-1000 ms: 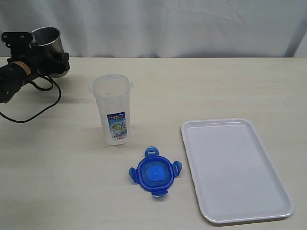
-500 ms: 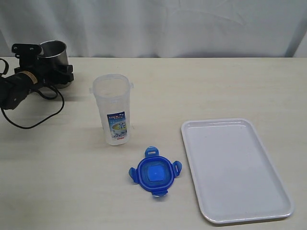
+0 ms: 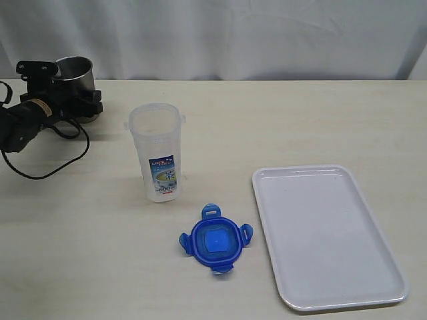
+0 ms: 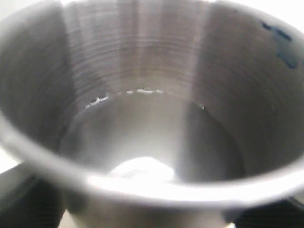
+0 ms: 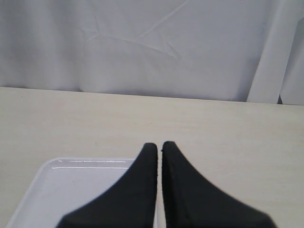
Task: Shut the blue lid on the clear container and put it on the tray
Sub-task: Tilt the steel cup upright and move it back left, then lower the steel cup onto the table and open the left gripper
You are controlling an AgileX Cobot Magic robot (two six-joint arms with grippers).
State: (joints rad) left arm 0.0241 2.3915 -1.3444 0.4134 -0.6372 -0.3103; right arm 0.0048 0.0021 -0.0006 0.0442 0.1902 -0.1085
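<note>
At the worktop's [image 3: 267, 127] far left corner the left arm [image 3: 17, 123] reaches low, left fingers [image 3: 88, 101] grasping the steel cup [image 3: 75, 70]. The right fingers [image 5: 142, 190], clenched together, hang in the air off the near side of the tray [image 5: 66, 190].

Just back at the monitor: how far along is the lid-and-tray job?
Nothing done yet. In hand: only the left gripper round the steel cup; right gripper shut, empty. To do: the blue lid lies on the table, the clear container stands open, the tray is bare.
</note>
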